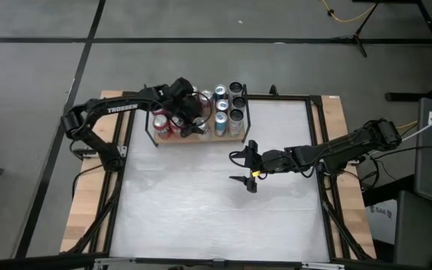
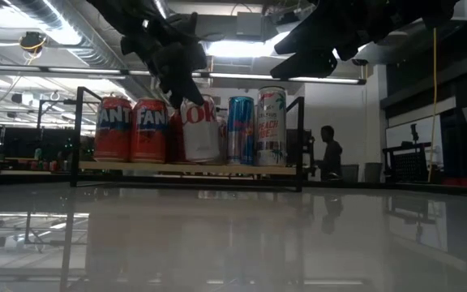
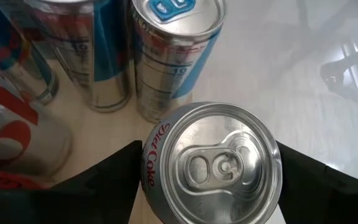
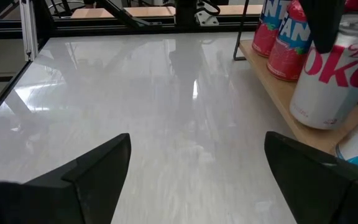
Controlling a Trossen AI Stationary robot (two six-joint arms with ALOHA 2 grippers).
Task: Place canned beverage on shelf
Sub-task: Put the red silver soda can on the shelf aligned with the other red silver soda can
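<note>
Right under my left wrist camera sits the silver top of a Diet Coke can (image 3: 211, 165), with my left gripper (image 3: 210, 180) straddling it, one dark finger (image 3: 107, 186) on each side of the can with a sliver of space showing, so the fingers stand apart around it and I cannot tell whether they actually press its wall. From above, going left to right, my left arm reaches from the table's left edge over the shelf (image 1: 235, 138), a light wooden board with thin black rails standing at the far side of the whitish tabletop (image 1: 201, 202). On the shelf, the level view shows two red Fanta cans (image 2: 132, 130) at the left end, then the Diet Coke can (image 2: 201, 130) standing upright on the board under my left gripper (image 2: 181, 85), then a blue and silver slim can (image 2: 241, 130), then a tall pale can (image 2: 272, 126) at the right. From above, more slim cans (image 1: 229, 109) fill the shelf's right portion in rows. Further right, my right gripper (image 1: 249, 166) hangs above the bare tabletop, well apart from the shelf, with its fingers (image 4: 86, 171) spread wide and nothing between them. Beyond the table, a person (image 2: 328, 154) sits in the room behind.
</note>
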